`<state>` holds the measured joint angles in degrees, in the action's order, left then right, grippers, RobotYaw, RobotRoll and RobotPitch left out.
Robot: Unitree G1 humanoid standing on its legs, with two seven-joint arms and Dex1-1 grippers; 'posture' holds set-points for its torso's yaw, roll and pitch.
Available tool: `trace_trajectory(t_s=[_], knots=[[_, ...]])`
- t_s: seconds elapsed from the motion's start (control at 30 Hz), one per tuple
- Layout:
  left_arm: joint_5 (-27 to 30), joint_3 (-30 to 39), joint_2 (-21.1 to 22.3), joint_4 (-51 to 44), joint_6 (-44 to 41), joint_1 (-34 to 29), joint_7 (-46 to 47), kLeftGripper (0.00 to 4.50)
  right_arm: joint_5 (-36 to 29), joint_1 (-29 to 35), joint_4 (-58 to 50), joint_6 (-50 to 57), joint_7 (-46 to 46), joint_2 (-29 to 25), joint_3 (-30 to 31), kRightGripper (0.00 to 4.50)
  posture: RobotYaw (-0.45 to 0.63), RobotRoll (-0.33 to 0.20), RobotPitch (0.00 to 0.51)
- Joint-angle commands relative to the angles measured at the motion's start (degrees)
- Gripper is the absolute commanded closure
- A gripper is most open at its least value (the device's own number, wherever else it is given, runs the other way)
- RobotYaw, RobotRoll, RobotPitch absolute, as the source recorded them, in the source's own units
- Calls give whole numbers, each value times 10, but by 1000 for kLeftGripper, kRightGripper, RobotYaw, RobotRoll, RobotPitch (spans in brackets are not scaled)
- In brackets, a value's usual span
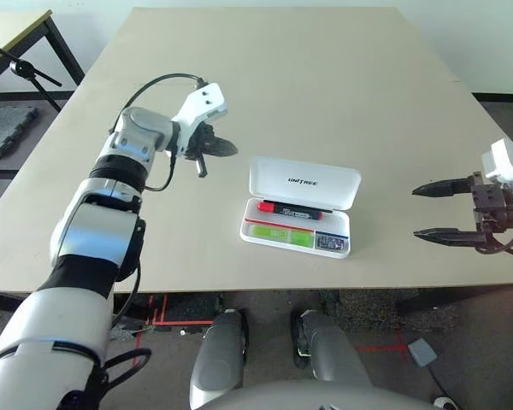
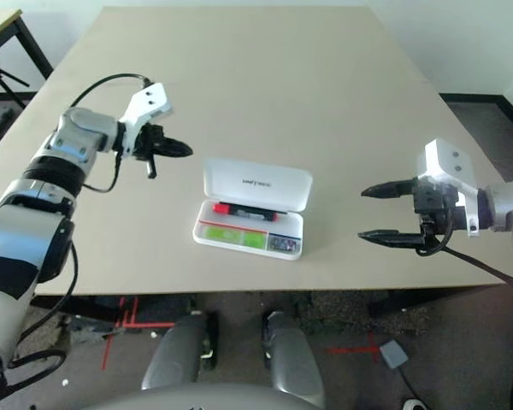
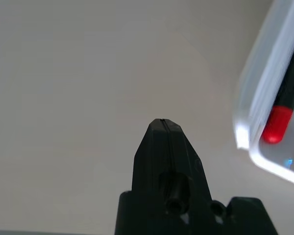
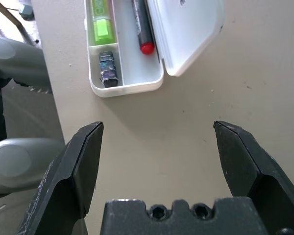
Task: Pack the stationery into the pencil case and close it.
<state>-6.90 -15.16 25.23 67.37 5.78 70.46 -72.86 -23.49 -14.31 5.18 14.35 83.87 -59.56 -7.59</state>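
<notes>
Seen open near the front edge of a beige worktop [image 1: 325,102]: white pencil case [image 1: 297,238], lid [image 1: 304,182] tilted back. Packed inside: black marker with red cap [image 1: 289,208] in the rear slot, lime-green highlighter [image 1: 279,235] in front, tiny black block [image 1: 329,243] in the corner compartment. Poised left of the case, left end effector [image 1: 214,147], fingers pressed together. Well apart to the right, right end effector [image 2: 386,213], fingers spread wide, holding nothing. Between each and the case, bare worktop.

From the head I see both eye views look down on the desk [image 1: 325,102]; both close wrist views share the pencil case [image 4: 186,34].
</notes>
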Motion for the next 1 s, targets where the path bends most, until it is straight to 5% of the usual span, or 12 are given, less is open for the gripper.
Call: trace_trajectory(t_s=[0.03, 0.47, 0.73, 1.0], knots=[[-19, -9, -15, 22, 22, 14, -27, 4468, -12, 16, -19, 7, -7, 2, -12, 0, 87, 0, 119], [6, 2, -12, -72, -9, -23, -170, 4468, -17, 16, -15, 5, -16, 2, -11, 0, 113, 0, 107], [61, -24, 28, -325, -147, -146, -196, 4468, -5, -22, 17, -8, -7, 11, 11, 0, 144, 0, 102], [76, -40, 23, -498, -267, -243, -164, 4468, 4, -48, 32, -12, -1, 26, 28, 0, 164, 0, 102]])
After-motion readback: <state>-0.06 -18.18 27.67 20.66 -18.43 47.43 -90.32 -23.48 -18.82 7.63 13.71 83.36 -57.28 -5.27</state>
